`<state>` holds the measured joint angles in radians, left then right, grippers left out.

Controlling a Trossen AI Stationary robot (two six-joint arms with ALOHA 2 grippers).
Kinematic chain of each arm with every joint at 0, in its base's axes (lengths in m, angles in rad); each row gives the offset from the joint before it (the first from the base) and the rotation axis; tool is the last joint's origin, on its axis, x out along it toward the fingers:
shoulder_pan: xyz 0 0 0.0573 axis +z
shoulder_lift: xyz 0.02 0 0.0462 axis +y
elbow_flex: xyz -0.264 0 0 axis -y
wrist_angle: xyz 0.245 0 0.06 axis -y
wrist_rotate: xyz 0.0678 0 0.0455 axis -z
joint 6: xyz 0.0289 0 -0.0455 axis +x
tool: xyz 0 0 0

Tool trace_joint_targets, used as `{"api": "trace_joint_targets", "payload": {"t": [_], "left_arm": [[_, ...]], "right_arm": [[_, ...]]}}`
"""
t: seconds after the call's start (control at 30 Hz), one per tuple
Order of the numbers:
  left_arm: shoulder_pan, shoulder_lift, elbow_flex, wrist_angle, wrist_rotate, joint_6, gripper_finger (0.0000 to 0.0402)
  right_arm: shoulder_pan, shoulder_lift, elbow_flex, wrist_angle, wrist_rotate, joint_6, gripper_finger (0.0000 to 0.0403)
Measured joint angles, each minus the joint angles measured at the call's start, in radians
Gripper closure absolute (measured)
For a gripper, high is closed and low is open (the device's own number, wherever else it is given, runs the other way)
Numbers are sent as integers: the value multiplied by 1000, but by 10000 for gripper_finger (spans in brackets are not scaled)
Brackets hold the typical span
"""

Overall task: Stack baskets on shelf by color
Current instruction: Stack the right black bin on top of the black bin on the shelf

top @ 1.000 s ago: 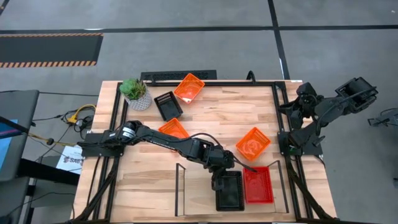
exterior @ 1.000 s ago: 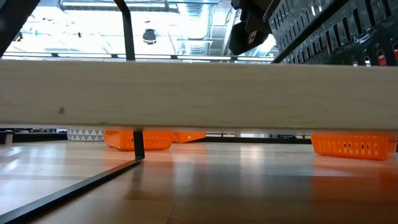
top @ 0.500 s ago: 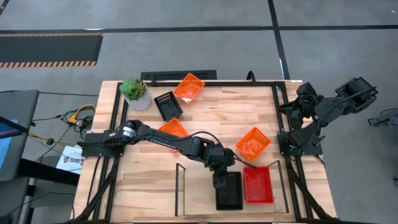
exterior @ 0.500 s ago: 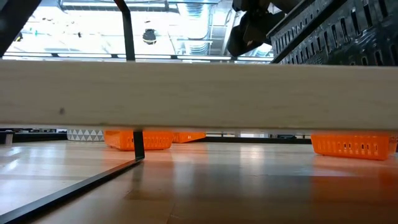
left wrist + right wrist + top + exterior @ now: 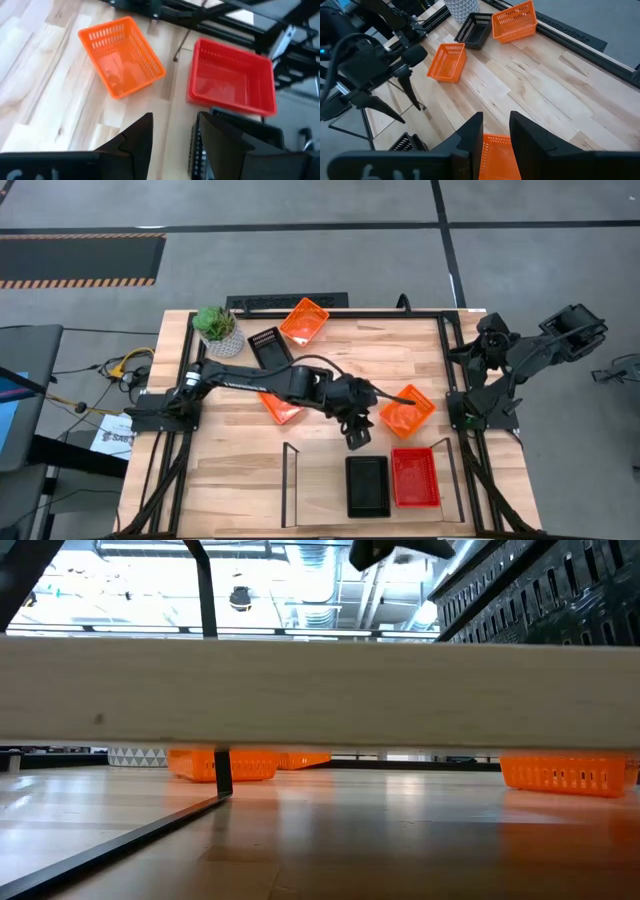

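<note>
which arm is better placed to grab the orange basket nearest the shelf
Left. The left gripper hangs open and empty beside that orange basket, just behind the shelf. The right gripper is folded back at the table's right edge, farther off.

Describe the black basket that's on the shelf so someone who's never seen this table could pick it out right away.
Find the low wooden shelf with thin black end frames at the table's near edge in the high view. Two baskets sit on it side by side: the black basket is the left one, touching the red basket. The other black basket lies far off beside the potted plant.
</note>
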<state>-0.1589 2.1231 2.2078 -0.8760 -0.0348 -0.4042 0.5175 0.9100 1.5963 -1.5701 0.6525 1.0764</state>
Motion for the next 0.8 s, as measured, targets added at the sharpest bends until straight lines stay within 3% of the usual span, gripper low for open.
{"api": "trace_joint_targets", "payload": {"t": [0.17, 0.47, 0.63, 0.8], "left_arm": [[3, -15, 40, -76, 30, 26, 253], [4, -175, 148, -102, -136, 43, 253], [-2, -280, 146, -108, -253, 46, 253], [-2, -321, 144, -117, -295, 46, 253]], "right_arm": [[1, 2, -104, 147, -18, 12, 285], [32, 68, -476, 767, -352, -176, 285], [8, 155, -572, 999, -468, -251, 285], [-5, 258, -614, 1196, -630, -324, 285]]}}
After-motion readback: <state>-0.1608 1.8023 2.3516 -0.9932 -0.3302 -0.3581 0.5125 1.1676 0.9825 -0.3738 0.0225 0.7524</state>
